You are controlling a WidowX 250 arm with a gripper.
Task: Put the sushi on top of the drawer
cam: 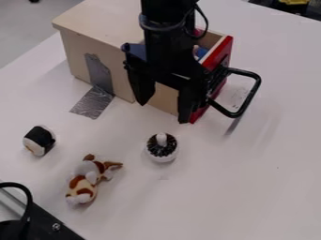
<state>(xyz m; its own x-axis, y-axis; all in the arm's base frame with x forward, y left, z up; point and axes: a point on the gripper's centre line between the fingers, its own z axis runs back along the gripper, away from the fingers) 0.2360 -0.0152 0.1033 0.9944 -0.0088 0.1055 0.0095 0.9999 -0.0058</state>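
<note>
Sushi [39,140] is lying on white tbl [251,187] nr L edge of view, well apart from drawer; it's showing white w/ wide blk band & a bit of orange at lower L, band running at a slant. Drawer [225,49] is standing open, sticking out of its lt. wood box [94,22] twd R side of view, pt. hidden; it's showing red front, pale wood sides & blk loop handle [251,96] jutting out R. Box is sitting upright on tbl, its flat top facing up.

The black tool [165,110] hangs pointing downward, its jaws parted.
</note>
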